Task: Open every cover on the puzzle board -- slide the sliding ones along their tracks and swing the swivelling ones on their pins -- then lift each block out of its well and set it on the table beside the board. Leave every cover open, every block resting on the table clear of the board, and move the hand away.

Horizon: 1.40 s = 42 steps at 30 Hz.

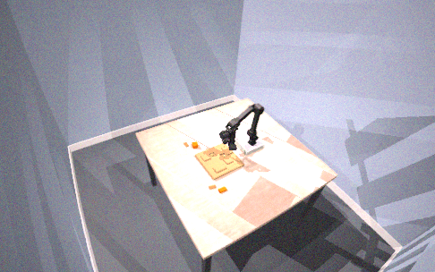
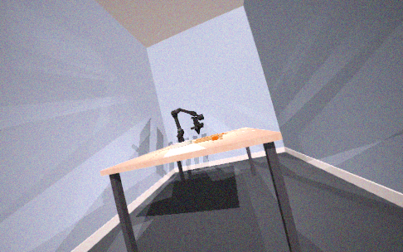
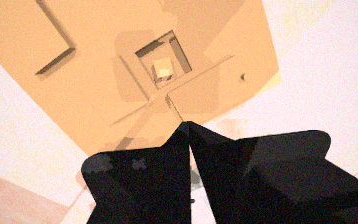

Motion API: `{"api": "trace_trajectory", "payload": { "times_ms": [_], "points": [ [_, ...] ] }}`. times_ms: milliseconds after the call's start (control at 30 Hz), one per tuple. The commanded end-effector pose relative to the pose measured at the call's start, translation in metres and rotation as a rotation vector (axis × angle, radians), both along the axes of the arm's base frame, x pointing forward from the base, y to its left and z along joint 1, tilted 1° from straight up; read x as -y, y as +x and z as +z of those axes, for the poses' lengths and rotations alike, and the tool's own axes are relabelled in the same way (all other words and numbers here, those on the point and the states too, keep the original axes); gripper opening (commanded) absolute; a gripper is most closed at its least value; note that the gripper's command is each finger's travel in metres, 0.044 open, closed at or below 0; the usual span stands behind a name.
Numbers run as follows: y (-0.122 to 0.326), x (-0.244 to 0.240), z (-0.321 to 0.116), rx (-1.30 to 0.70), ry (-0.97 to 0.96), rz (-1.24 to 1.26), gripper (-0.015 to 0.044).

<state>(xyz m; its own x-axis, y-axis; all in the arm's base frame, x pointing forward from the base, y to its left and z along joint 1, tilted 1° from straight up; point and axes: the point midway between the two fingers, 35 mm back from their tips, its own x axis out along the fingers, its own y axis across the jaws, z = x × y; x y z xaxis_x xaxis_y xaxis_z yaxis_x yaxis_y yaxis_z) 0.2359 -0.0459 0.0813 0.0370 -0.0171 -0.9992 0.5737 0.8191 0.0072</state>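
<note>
The tan puzzle board (image 1: 210,168) (image 2: 202,140) (image 3: 95,75) lies on the table. The wrist view shows a square well (image 3: 181,55) with a small pale yellow patch inside; I cannot tell whether it is a block or light. Thin raised edges run around it, and a dark L-shaped edge lies at upper left. Cover positions are hard to tell under the patchy shadows. An orange block (image 1: 194,145) lies off the board's far left side, another orange block (image 1: 222,190) off its near side. My gripper (image 1: 232,148) (image 2: 198,133) (image 3: 186,126) is shut and empty, above the board's arm-side edge.
Two smaller pale orange pieces lie on the table, one piece (image 1: 186,144) beside the far block and one piece (image 1: 212,187) beside the near block. The arm's pale base plate (image 1: 252,147) stands right of the board. Patchy shadows cross the table (image 1: 177,179).
</note>
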Motion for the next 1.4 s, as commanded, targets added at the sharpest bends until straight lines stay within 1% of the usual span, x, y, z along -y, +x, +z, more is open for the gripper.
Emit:
{"api": "trace_trajectory", "payload": {
  "times_ms": [0, 100, 167, 1367],
  "points": [
    [-0.0322, 0.0032, -0.0008, 0.008, 0.036, -0.892, 0.0000],
    [-0.0365, 0.0036, -0.0011, 0.010, 0.041, -1.059, 0.0000],
    [-0.0378, 0.0037, -0.0012, 0.011, 0.043, -1.127, 0.0000],
    [-0.0375, 0.0038, -0.0037, 0.011, 0.043, -1.132, 0.0000]
  ]
}}
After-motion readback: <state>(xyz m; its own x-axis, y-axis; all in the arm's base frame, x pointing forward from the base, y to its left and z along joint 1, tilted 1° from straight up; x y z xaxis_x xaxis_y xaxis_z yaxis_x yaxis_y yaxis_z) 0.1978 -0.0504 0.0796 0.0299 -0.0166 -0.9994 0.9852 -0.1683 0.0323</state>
